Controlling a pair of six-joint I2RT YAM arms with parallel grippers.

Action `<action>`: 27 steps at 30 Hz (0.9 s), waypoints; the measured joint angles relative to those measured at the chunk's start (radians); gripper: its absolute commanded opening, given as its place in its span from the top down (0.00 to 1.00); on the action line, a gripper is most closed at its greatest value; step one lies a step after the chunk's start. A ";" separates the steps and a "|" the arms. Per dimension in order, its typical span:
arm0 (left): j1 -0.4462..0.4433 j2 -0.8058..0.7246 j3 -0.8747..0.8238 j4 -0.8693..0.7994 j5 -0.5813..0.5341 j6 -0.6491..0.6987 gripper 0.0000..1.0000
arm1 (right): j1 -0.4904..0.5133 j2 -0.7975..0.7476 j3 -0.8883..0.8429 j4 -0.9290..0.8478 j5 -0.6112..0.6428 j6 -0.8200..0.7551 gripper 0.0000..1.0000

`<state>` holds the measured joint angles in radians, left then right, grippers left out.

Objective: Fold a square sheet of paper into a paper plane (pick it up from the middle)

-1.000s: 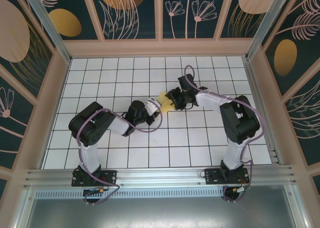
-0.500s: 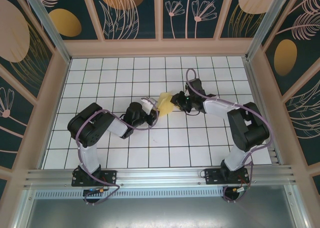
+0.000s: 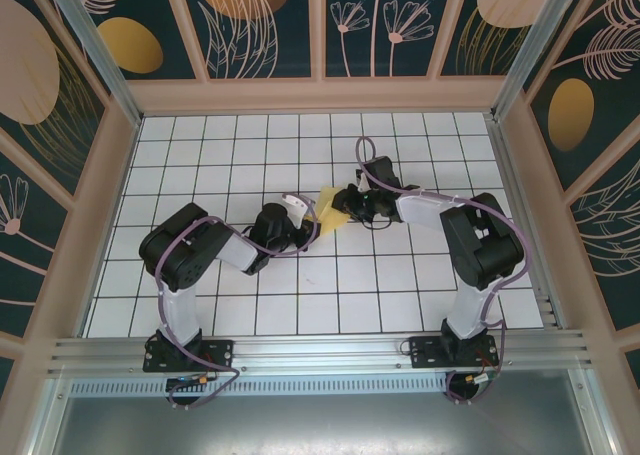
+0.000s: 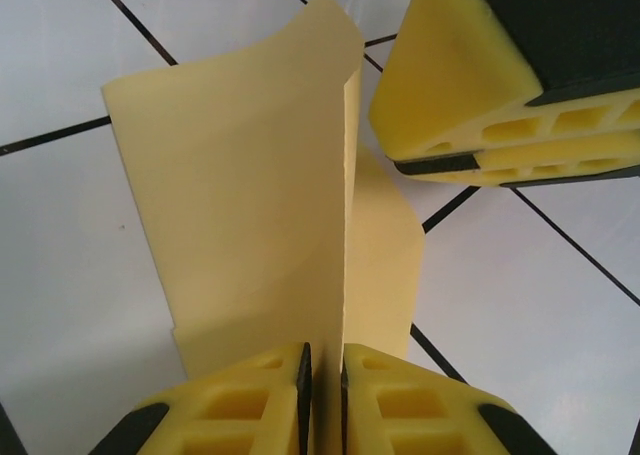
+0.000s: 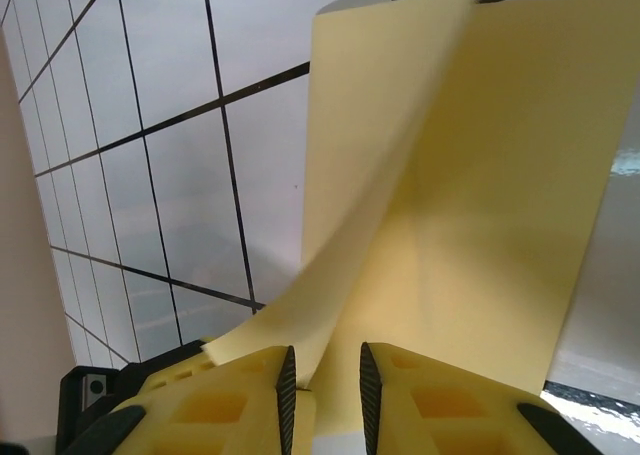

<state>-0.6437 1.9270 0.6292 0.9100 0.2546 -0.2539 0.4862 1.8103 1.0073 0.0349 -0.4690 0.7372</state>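
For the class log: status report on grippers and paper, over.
Left gripper shut on the paper sheet. Right gripper part open at its opposite side. Sheet creased, held by the left only. Nothing seen blocking.

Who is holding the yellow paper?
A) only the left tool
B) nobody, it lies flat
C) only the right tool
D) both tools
A: the yellow paper sits pinched in the left tool only.

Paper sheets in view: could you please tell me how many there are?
1: a pale yellow sheet of paper, partly folded, mid-table, pinched by the left gripper only.
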 measured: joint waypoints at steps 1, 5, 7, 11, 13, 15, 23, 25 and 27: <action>0.000 0.002 0.005 -0.011 0.000 -0.005 0.82 | 0.000 0.001 0.000 0.005 -0.003 -0.004 0.72; 0.000 0.002 0.015 -0.045 0.000 -0.037 0.83 | 0.000 0.011 0.000 0.017 -0.005 -0.024 0.72; 0.000 0.002 0.020 -0.058 0.000 -0.058 0.83 | 0.000 0.014 0.000 0.021 -0.004 -0.030 0.72; 0.002 0.002 0.022 -0.062 0.000 -0.116 0.84 | 0.000 0.022 0.000 0.029 -0.004 -0.045 0.71; 0.003 0.002 0.022 -0.062 0.002 -0.150 0.84 | 0.001 0.024 0.000 0.030 -0.004 -0.051 0.71; 0.007 0.002 0.022 -0.061 0.007 -0.185 0.84 | 0.002 0.026 0.000 0.031 -0.004 -0.052 0.70; 0.018 0.002 0.022 -0.053 0.012 -0.280 0.83 | 0.010 0.068 0.021 0.032 -0.004 -0.060 0.69; 0.018 0.002 0.022 -0.054 0.013 -0.287 0.83 | 0.012 0.082 0.028 0.029 -0.004 -0.060 0.69; 0.019 0.002 0.022 -0.054 0.017 -0.291 0.83 | 0.014 0.092 0.036 0.026 -0.004 -0.060 0.69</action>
<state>-0.6243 1.9293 0.6510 0.8562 0.2714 -0.5453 0.5007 1.9022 1.0435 0.0612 -0.4728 0.6777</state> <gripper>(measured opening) 0.172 0.312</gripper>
